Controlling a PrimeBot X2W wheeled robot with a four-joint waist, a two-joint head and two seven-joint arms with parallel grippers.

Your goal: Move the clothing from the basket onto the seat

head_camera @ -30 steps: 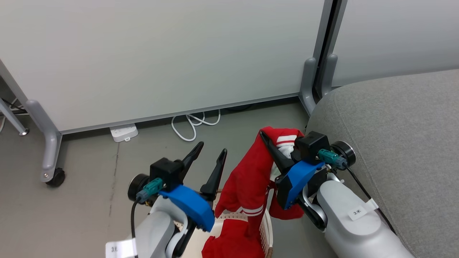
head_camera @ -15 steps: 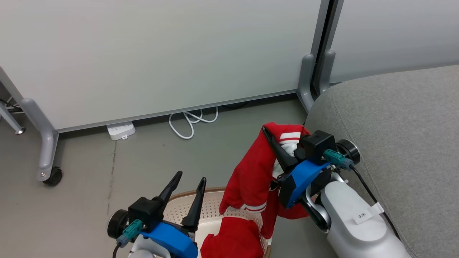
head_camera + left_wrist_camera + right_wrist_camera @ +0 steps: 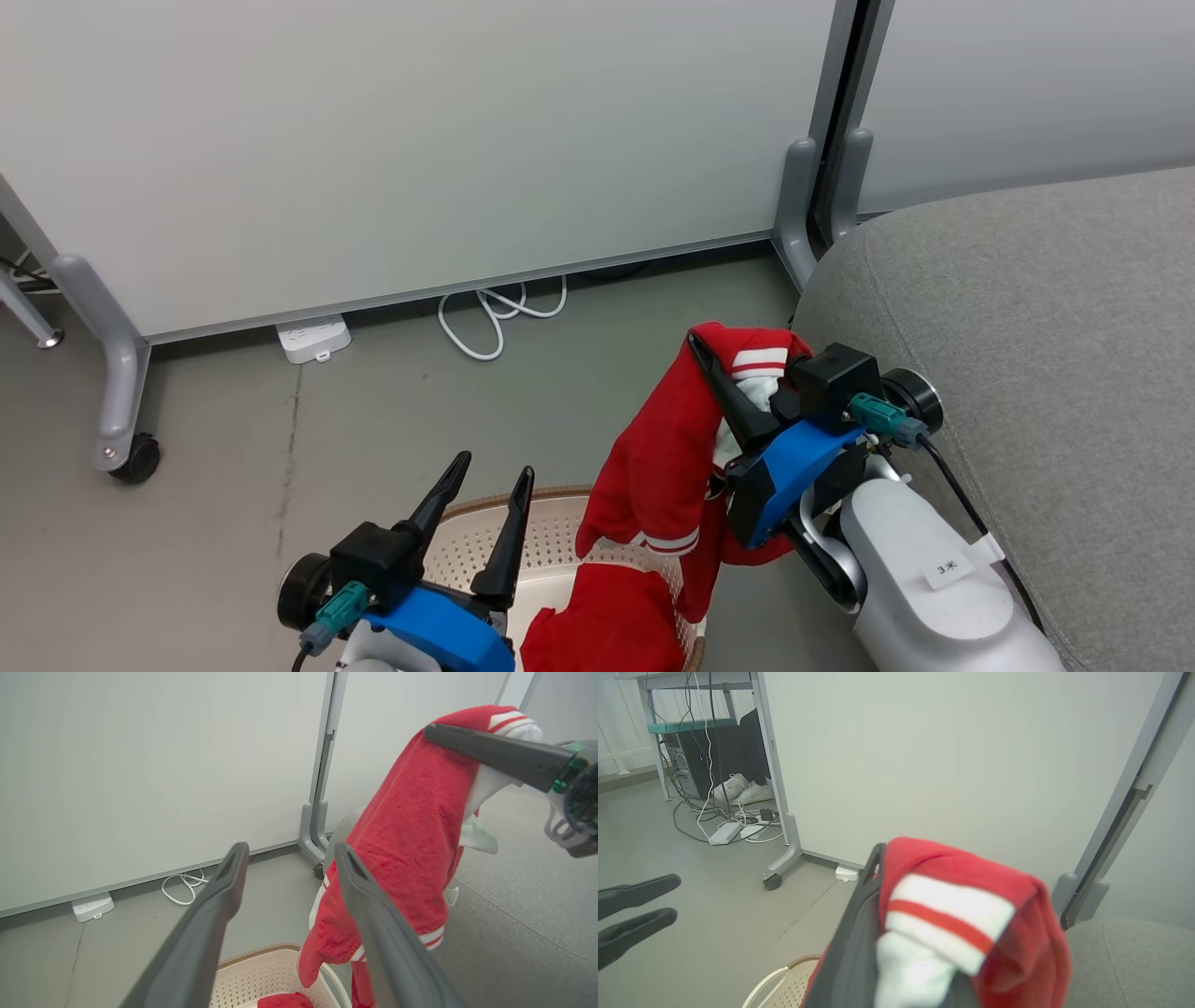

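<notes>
My right tool [image 3: 733,353] is clamped on one red garment [image 3: 663,448], which hangs beside the sofa [image 3: 1027,327], not on it yet. My left tool [image 3: 493,467] is open and empty above the basket [image 3: 551,495]. The second garment [image 3: 607,621] lies in the basket. Neither is delivered; I'd say under halfway.

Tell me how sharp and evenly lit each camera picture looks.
Head view: soft even light, crisp, no glare. Left wrist view: the left gripper looms large, slightly soft. Right wrist view: the red garment crowds the lens, slightly blurred; the desk behind is sharp.
</notes>
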